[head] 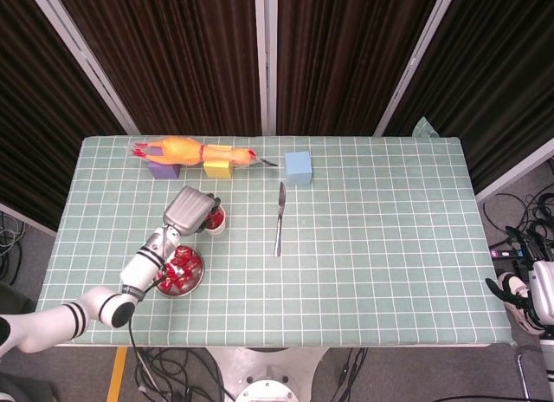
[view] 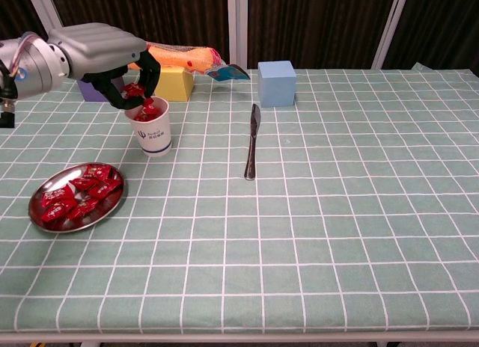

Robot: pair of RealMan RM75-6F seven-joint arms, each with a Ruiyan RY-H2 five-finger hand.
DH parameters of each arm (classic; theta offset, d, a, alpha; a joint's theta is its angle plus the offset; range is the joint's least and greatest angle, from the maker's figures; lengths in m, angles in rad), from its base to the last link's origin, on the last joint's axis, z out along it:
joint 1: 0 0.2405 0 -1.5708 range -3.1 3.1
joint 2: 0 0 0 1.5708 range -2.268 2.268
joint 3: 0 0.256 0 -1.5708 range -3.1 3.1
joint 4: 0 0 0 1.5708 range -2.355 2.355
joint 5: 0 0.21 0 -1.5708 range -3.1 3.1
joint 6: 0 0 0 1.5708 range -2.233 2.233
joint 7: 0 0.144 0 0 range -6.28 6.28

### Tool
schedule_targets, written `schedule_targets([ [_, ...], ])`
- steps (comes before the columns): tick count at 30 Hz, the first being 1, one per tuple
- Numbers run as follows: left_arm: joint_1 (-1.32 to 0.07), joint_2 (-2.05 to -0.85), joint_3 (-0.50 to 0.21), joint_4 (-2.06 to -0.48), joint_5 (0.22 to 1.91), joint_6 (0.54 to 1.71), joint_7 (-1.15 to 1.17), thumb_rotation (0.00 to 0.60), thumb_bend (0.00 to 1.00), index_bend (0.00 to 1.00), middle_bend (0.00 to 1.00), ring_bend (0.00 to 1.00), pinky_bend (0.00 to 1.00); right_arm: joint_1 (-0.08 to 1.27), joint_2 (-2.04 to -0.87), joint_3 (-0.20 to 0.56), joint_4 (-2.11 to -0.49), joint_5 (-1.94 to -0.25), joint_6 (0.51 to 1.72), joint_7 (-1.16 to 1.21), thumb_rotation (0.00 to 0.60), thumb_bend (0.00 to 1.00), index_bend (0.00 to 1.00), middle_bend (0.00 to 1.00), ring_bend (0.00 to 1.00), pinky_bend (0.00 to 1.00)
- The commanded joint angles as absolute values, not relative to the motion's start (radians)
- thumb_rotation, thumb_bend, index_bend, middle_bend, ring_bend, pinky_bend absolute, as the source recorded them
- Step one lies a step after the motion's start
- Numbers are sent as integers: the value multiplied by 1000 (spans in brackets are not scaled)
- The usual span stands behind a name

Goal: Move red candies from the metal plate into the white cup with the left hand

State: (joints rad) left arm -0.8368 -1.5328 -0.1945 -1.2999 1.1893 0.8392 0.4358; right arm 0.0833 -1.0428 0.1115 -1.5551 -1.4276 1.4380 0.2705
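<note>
Green checked tablecloth (view: 359, 235) covers the table. Butter knife (view: 251, 141) lies centre-left of the chest view, lengthwise, tip pointing away. Blue cube (view: 275, 83) just above it, near the top of the frame. Yellow cube (view: 172, 83) left of the blue one; purple cube (view: 93, 90) further left, partly hidden. Rubber chicken (head: 190, 151) rests across the yellow and purple cubes. Dark curtains (head: 346, 55) along the top.

red candies (view: 75, 197) on metal plate (view: 45, 221), white cup (view: 152, 134) upright
</note>
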Motion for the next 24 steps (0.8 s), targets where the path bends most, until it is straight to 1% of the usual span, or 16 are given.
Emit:
schedule_targets([
  [1, -848, -1540, -187, -1300, 1145, 819, 471, 600, 399, 511, 556, 933, 1000, 83, -1044, 112, -1553, -1426, 1436, 271, 600, 111, 119, 191, 91, 418],
  [4, -854, -1536, -184, -1319, 1127, 822, 492, 600, 382, 473, 519, 930, 1000, 84, -1046, 112, -1552, -1426, 1434, 273, 600, 111, 119, 191, 91, 419],
  [11, -866, -1530, -171, -1354, 1118, 827, 512, 600, 378, 417, 447, 927, 1000, 84, -1045, 113, -1552, -1427, 1435, 273, 600, 110, 119, 191, 91, 420],
  [17, -866, -1517, -171, -1369, 1103, 848, 516, 600, 342, 304, 373, 917, 1000, 84, -1045, 113, -1553, -1428, 1435, 274, 600, 111, 119, 191, 91, 420],
  [21, -864, -1518, -169, -1363, 1097, 866, 514, 600, 286, 282, 359, 916, 1000, 86, -1046, 113, -1551, -1431, 1434, 277, 600, 111, 119, 192, 91, 421],
  [24, -851, -1508, -176, -1379, 1081, 887, 499, 600, 270, 279, 350, 916, 1000, 85, -1045, 113, -1551, -1432, 1436, 278, 600, 111, 119, 192, 91, 422],
])
